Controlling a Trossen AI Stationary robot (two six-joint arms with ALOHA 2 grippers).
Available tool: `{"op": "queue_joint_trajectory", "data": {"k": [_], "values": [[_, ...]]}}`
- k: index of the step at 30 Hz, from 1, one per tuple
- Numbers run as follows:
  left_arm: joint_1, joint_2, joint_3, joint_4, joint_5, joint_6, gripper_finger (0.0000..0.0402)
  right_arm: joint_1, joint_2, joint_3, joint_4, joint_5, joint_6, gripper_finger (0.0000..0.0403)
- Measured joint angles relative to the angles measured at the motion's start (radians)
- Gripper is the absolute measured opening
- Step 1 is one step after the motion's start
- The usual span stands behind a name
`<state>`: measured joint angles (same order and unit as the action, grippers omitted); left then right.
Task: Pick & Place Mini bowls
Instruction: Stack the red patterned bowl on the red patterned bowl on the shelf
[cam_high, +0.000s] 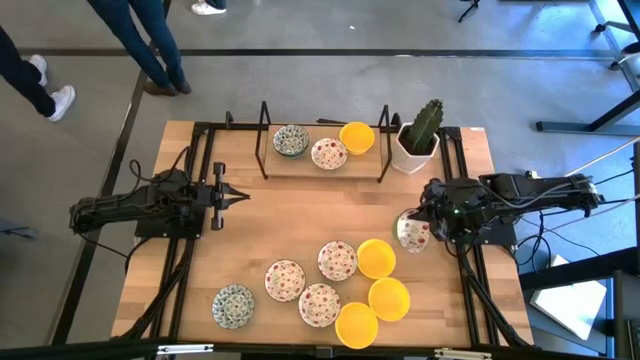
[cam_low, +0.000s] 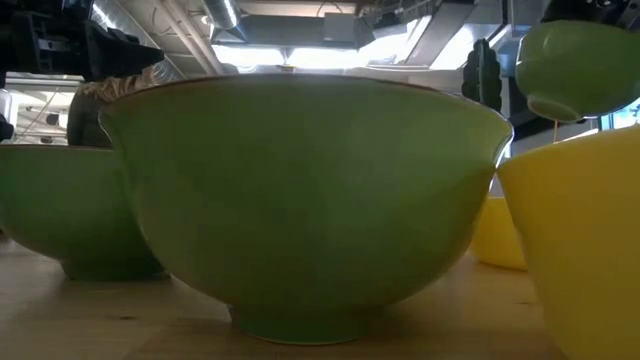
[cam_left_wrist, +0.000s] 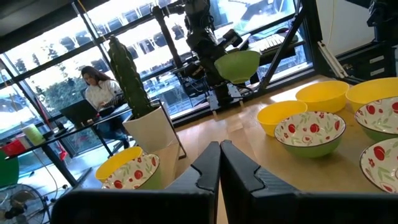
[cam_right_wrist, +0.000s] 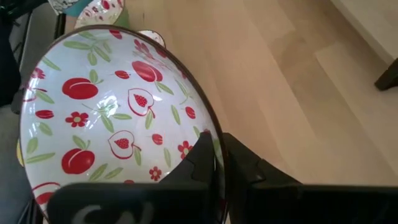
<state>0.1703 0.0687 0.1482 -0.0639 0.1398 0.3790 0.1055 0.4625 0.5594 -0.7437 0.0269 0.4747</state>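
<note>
Several mini bowls lie on their bases on the wooden table near its front edge: white red-speckled ones, yellow ones and a green-blue one. Three more sit on a low shelf at the back: green-blue, red-speckled and yellow. My right gripper is at the right side, shut on a red-patterned bowl with a green outside. My left gripper is shut and holds nothing, pointing level at the table's left. My right gripper pinches the bowl's rim on the side facing the shelf, one finger inside the bowl and the other outside. The fingers come from the table's right, slanting down. The bowl hangs tilted, lifted clear of the table.
A white square pot with a green cactus stands at the back right, beside the shelf's black frame. Bare wood lies mid-table between the arms. People's legs show on the floor beyond the far edge.
</note>
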Motion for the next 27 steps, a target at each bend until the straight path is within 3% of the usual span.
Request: {"op": "queue_joint_trajectory", "data": {"k": [9, 16, 21, 27], "values": [[0.000, 0.000, 0.000, 0.000, 0.000, 0.001, 0.0004, 0.000, 0.001, -0.021, 0.011, 0.008, -0.003, 0.0016], [0.000, 0.000, 0.000, 0.001, 0.000, 0.001, 0.0008, 0.000, 0.091, 0.007, 0.243, 0.015, -0.054, 0.0016], [0.000, 0.001, 0.000, 0.008, 0.000, 0.000, 0.0005, -0.046, 0.295, 0.168, 0.236, 0.027, -0.175, 0.0016], [0.000, 0.000, 0.000, 0.008, 0.000, 0.000, 0.0006, -0.151, 0.558, 0.479, 0.167, 0.034, -0.324, 0.0016]]}}
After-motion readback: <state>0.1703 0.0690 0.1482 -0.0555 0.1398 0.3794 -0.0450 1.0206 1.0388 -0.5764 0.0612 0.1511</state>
